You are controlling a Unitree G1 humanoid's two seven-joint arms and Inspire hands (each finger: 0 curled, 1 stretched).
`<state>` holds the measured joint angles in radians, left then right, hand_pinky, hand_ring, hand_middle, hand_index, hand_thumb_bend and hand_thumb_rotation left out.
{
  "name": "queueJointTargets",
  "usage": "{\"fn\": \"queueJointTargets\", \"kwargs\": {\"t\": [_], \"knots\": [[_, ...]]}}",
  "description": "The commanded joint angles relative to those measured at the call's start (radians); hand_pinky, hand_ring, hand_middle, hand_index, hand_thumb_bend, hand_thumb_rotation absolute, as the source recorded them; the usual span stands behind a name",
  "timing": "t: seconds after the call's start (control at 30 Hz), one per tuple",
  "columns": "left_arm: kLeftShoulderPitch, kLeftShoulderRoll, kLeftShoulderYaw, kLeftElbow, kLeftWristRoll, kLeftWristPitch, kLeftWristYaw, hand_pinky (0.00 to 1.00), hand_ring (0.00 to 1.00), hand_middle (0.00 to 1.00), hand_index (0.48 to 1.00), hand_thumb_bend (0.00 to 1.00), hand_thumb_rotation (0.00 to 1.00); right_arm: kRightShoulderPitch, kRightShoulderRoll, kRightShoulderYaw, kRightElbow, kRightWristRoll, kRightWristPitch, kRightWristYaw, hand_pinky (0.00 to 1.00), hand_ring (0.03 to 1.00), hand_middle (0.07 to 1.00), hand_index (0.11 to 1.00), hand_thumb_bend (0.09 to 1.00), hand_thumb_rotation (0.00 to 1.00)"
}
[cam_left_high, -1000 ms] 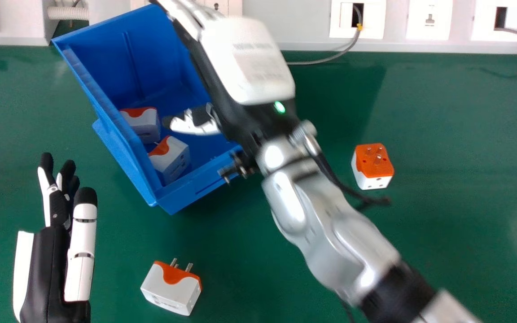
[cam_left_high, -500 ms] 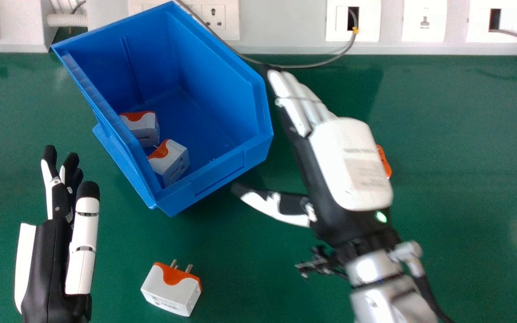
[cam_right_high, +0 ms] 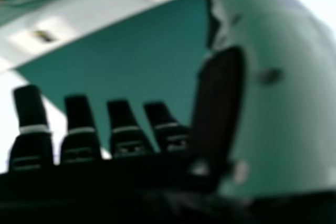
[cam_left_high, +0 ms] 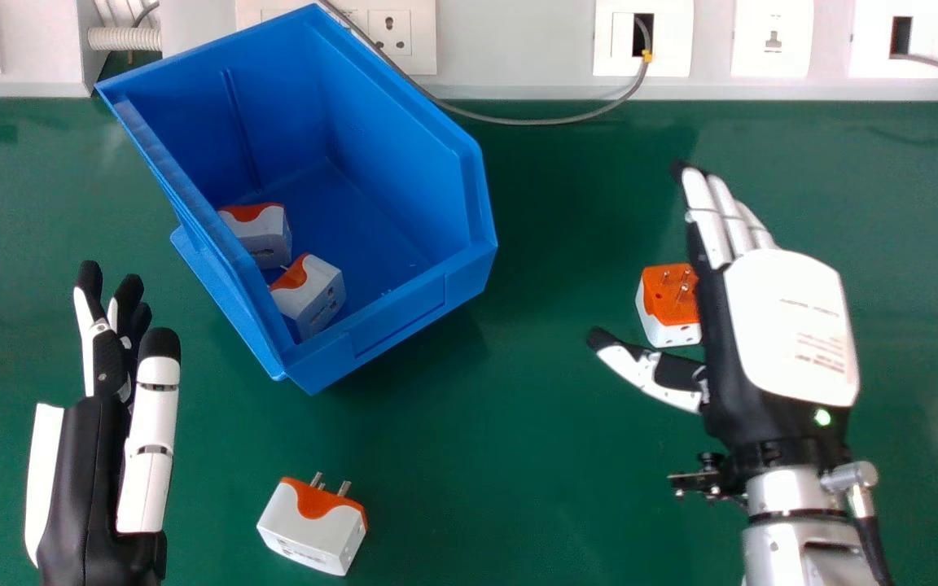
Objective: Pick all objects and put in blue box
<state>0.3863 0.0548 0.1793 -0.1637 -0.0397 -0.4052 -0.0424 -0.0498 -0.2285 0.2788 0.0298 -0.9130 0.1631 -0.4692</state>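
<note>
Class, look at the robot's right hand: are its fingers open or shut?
Open: the right hand has straight fingers, with its thumb spread away from them.

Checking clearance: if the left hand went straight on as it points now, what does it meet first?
Likely the left wall of the blue box, ahead of the left hand. The hand's height is unclear, so it could pass over the rim.

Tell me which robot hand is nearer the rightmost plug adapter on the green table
Right. The right hand is close beside the adapter, hiding part of it in the head view; the left hand is much farther off, toward that view's left edge.
</note>
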Motion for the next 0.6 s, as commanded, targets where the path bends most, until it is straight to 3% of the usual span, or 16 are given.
{"fn": "queueJointTargets", "kwargs": {"t": [0.0,0.27,0.37,0.57], "knots": [[-0.002,0.005,0.002,-0.014,-0.003,-0.018,-0.002,1.0,1.0,1.0,1.0,0.31,0.95,-0.055,0.004,-0.024,0.032,0.004,0.014,-0.027,0.67,0.828,0.868,0.862,0.526,0.3],[-0.003,0.009,0.006,-0.005,-0.004,-0.036,-0.006,1.0,1.0,1.0,1.0,0.28,0.95,-0.2,-0.004,-0.025,0.261,0.019,0.08,-0.021,0.66,0.802,0.851,0.841,0.554,0.29],[0.002,0.01,0.009,-0.015,0.004,-0.026,-0.002,1.0,1.0,1.0,1.0,0.3,0.96,-0.252,-0.007,-0.021,0.35,0.037,0.084,-0.022,0.65,0.793,0.843,0.83,0.571,0.25],[0.004,0.007,0.007,-0.022,-0.017,-0.02,-0.009,1.0,1.0,1.0,1.0,0.28,0.94,-0.35,-0.001,0.001,0.496,0.066,0.11,0.002,0.68,0.804,0.846,0.829,0.566,0.26]]}}
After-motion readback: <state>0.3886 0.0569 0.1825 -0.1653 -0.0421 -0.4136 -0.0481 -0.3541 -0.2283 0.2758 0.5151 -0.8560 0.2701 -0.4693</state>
